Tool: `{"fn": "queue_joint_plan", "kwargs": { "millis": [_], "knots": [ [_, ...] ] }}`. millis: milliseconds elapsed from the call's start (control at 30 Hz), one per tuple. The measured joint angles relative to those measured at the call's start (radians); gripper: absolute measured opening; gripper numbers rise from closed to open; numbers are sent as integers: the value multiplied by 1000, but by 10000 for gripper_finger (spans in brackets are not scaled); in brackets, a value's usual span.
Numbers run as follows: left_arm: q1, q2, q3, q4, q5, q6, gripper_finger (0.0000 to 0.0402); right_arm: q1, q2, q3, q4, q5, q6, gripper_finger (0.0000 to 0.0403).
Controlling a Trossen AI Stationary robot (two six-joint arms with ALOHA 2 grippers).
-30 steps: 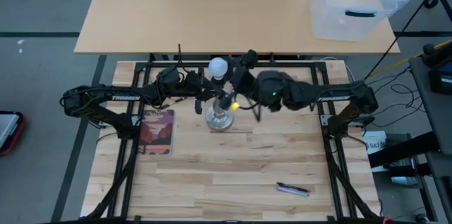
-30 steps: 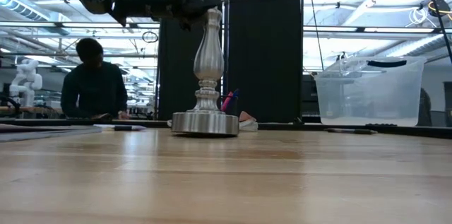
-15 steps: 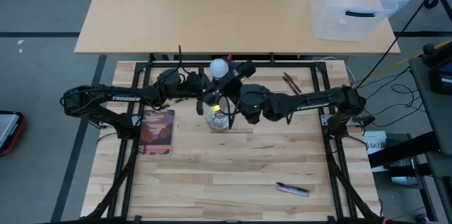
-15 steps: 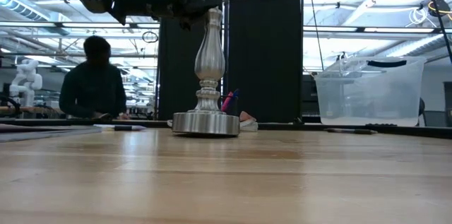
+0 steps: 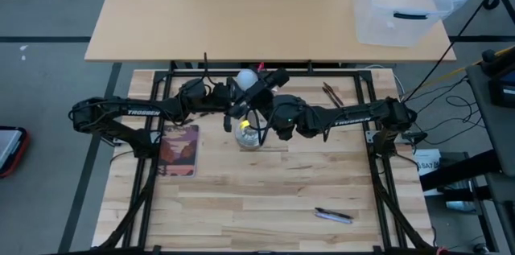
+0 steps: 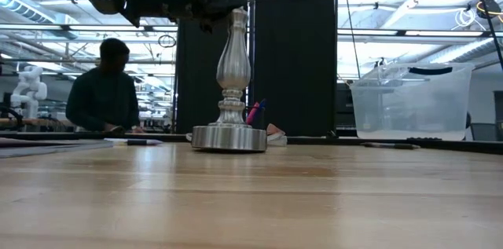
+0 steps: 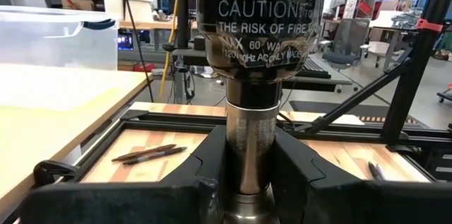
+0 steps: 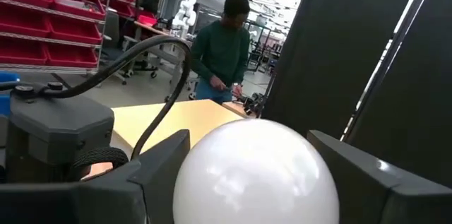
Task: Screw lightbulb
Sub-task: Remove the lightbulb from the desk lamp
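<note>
Lightbulb (image 8: pixel 256 174): smooth frosted-white globe, gripped by right gripper (image 8: pixel 247 181), 12 o'clock of stand (image 7: pixel 248 146). Left gripper (image 7: pixel 248 181) clamps the stand post. Socket label: "CAUTION... RISK OF FIRE".

Lightbulb (image 8: pixel 256 174) base: lying below the right wrist picture's edge.
Socket stand (image 6: pixel 229 84) top: being cut off by the low view's upper edge.
Stand foot: sitting mostly clear of the arms in the high view.
Caution label (image 7: pixel 267 30): reading only in part.
</note>
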Motion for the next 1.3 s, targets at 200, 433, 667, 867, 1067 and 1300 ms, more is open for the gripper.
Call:
{"fn": "queue_joint_plan", "kwargs": {
  "millis": [200,433,667,867,1067,1300],
  "knots": [
    [3,0,-1,-8,63,8,73,0,-1,0,-15,-49,-2,260],
    [5,0,-2,-13,161,33,73,-13,-5,2,-81,-174,42,260],
    [5,0,-2,-16,183,50,73,-22,-20,2,-136,-273,34,260],
    [11,0,-2,-16,218,61,73,-48,-43,2,-203,-421,32,260],
    [14,0,-2,-17,237,76,73,-89,-57,2,-264,-588,41,260],
    [14,-1,-2,-18,243,83,73,-146,-63,2,-299,-798,53,260]
  ]
}}
